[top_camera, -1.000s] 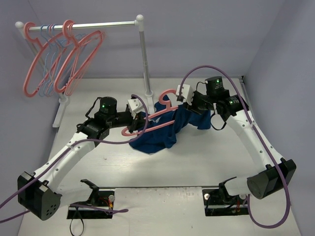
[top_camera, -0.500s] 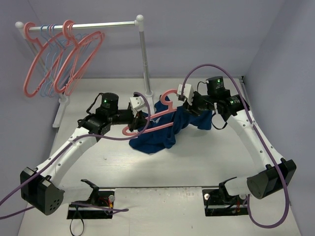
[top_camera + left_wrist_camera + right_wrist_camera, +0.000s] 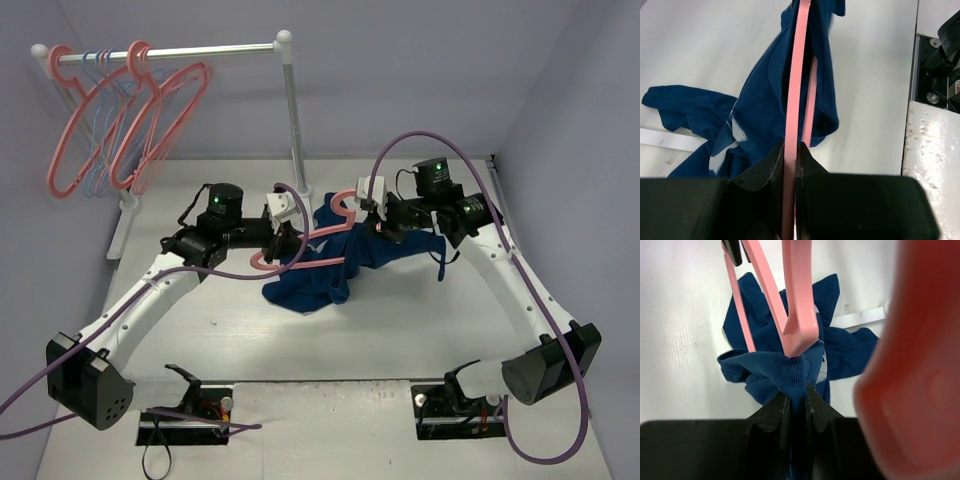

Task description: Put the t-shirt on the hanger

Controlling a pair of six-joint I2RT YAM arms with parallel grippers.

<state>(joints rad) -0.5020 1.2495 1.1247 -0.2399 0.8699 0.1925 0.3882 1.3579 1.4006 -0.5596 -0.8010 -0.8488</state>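
The navy t-shirt (image 3: pixel 318 272) lies bunched in the middle of the table, partly lifted. The salmon-pink hanger (image 3: pixel 300 262) runs through it, its hook (image 3: pixel 345 205) sticking up at the right end. My left gripper (image 3: pixel 283 243) is shut on the hanger's bar (image 3: pixel 792 110), with the shirt (image 3: pixel 760 115) draped around the bar beyond it. My right gripper (image 3: pixel 383 228) is shut on the shirt's ribbed collar (image 3: pixel 792 375), just below the hanger's junction (image 3: pixel 799 337). A blurred pink shape (image 3: pixel 920 360) fills the right of that view.
A white garment rail (image 3: pixel 170 50) stands at the back left on a post (image 3: pixel 295 120), with several pink and light-blue hangers (image 3: pixel 125 125) on it. Purple cables loop over both arms. Mount plates lie at the near edge (image 3: pixel 190 415).
The right gripper has shifted slightly left and toward the near edge with the hanger and collar. The hanger has turned flatter, and the shirt's right part is pulled further along it.
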